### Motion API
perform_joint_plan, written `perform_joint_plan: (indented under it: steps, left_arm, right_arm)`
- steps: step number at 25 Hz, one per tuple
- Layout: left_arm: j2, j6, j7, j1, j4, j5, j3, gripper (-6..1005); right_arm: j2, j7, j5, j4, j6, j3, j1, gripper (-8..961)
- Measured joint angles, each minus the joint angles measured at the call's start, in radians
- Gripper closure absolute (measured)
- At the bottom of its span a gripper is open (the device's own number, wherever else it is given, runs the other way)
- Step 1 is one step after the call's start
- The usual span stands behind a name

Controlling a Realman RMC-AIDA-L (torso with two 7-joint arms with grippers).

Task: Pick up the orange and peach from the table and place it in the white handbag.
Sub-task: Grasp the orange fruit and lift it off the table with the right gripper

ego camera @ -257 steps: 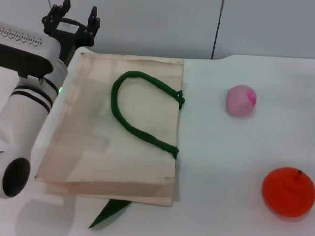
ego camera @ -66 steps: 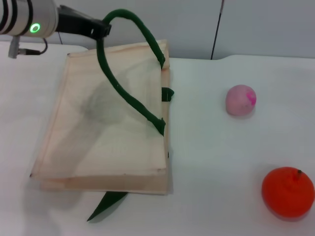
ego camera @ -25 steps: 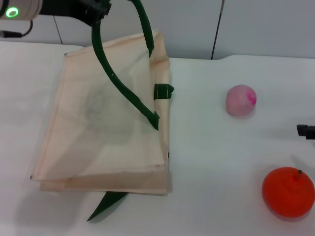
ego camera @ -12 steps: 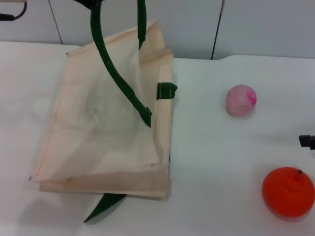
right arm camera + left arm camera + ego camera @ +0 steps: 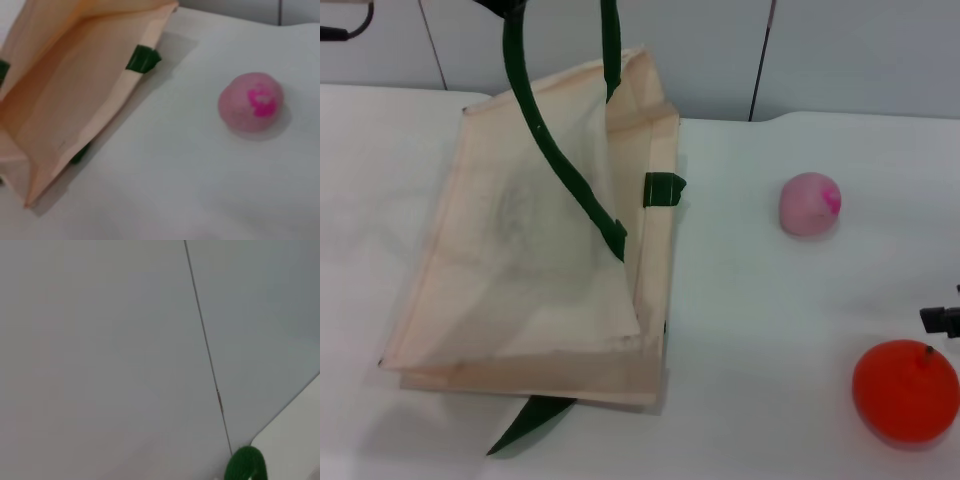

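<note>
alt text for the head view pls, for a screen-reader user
A white handbag lies on a white table, its upper side pulled up by one green handle that runs out of the top of the view, opening its mouth. To its right sit a peach and, nearer, an orange, with a dark bit of the right pincer at the edge.

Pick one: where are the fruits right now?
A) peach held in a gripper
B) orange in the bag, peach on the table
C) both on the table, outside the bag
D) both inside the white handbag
C: the peach and the orange both sit on the table, clear of the white handbag, whose mouth is pulled open by its green handle.
</note>
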State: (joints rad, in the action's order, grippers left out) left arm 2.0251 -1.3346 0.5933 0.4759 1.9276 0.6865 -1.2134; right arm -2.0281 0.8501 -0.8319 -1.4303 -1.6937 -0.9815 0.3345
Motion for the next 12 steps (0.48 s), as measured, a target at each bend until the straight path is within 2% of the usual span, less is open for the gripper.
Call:
perform_joint_plan:
  steps: [12]
  left_arm:
    - [-0.003, 0.000, -0.007, -0.004, 0.008, -0.017, 0.001, 877]
  right_arm:
    - [-0.002, 0.009, -0.001, 0.016, -0.092, 0.033, 0.013, 196]
